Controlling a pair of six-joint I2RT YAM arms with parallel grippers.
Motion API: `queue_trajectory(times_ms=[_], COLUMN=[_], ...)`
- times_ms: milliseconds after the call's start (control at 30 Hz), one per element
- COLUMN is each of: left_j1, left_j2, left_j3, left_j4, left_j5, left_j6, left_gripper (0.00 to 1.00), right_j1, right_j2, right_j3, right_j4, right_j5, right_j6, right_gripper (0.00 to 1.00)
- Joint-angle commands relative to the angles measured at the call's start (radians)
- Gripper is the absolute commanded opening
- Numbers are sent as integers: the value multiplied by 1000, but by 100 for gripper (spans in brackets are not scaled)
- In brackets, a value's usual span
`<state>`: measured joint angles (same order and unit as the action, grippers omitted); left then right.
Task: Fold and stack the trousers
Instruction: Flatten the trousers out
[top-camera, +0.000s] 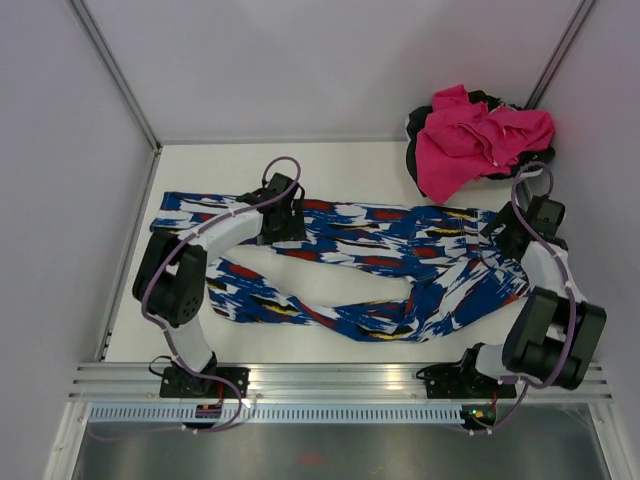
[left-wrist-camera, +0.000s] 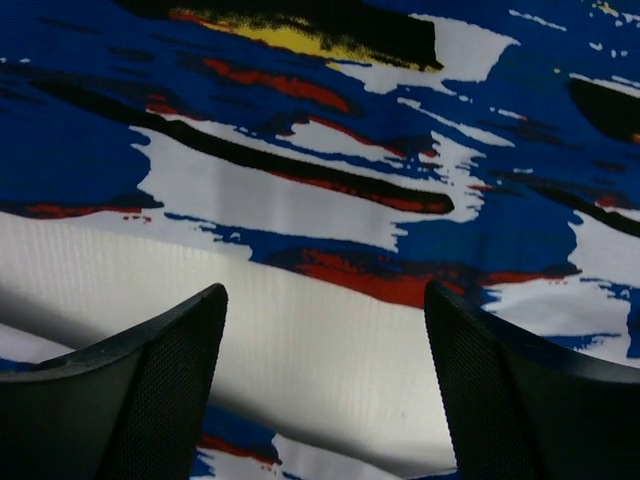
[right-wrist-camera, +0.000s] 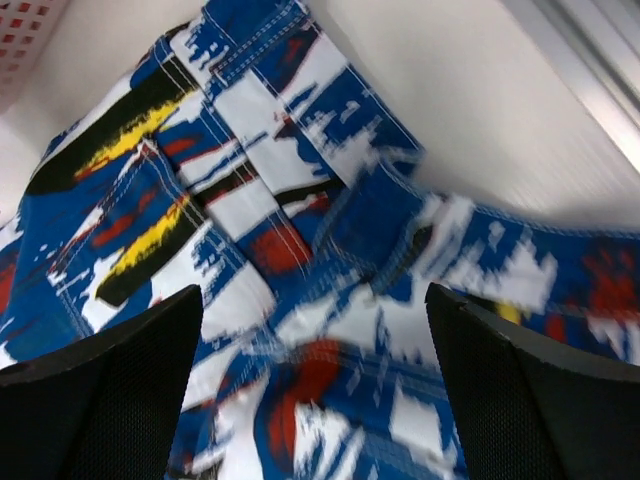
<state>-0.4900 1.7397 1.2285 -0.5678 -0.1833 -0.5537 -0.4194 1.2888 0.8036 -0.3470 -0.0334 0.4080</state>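
The trousers (top-camera: 400, 250), royal blue with white, red, black and yellow blotches, lie spread across the white table (top-camera: 300, 165), waist to the right and both legs running left. My left gripper (top-camera: 285, 218) hangs open over the upper leg. In the left wrist view its fingers (left-wrist-camera: 180, 380) straddle a strip of bare table (left-wrist-camera: 300, 330) at the edge of the fabric (left-wrist-camera: 300, 120). My right gripper (top-camera: 508, 232) stands open above the waist end. In the right wrist view the gripper (right-wrist-camera: 315, 292) has blurred waistband fabric (right-wrist-camera: 250, 180) below it and nothing between its fingers.
A pink garment (top-camera: 478, 140) lies heaped on something black at the back right corner. White walls close the table at the back and both sides. A metal rail (top-camera: 340, 380) runs along the front edge. A corner of the pink garment (right-wrist-camera: 25, 30) shows in the right wrist view.
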Motion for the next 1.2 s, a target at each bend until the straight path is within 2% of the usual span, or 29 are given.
queue_trajectory(times_ms=[0,100,167,300,400,433,467,633,667,800,900,1000,1033,1067,1133,1167], left_j1=[4,4,-1,-38,-64,-68,-71,-96,-101,-119,-125,-153,-183,-203,-261,-278], left_j2=[69,118,150,211,270,283,299,379,385,431,481,503,501,494,494,504], left_j3=[78,120,153,229,299,313,336,376,382,422,485,568,587,633,705,730], left_j4=[52,95,130,190,161,152,151,137,138,132,114,85,85,88,111,123], left_j5=[-42,22,119,165,146,154,159,169,171,156,176,174,173,168,172,179], left_j6=[-63,-92,-114,-126,-129,-137,-140,-172,-175,-199,-204,-134,-105,-50,9,33], left_gripper=[83,67,57,43,28,22,19,11,10,10,11,12,13,14,18,20], right_j1=[48,103,131,136,137,137,137,145,151,163,165,166,166,163,140,128], right_j2=[125,272,314,435,532,553,576,696,704,715,705,624,591,505,408,301], right_j3=[92,152,169,196,249,278,292,393,399,424,424,418,386,367,283,252], right_j4=[164,180,221,269,255,244,241,217,223,293,367,283,245,229,198,195], right_j5=[-40,-22,0,13,21,21,18,6,13,7,-52,-16,3,21,56,55], right_j6=[-34,-67,-74,-55,-66,-69,-67,-58,-60,-61,-43,-66,-70,-64,-43,-16], right_gripper=[98,96,95,88,75,64,59,37,37,37,46,56,93,98,98,98])
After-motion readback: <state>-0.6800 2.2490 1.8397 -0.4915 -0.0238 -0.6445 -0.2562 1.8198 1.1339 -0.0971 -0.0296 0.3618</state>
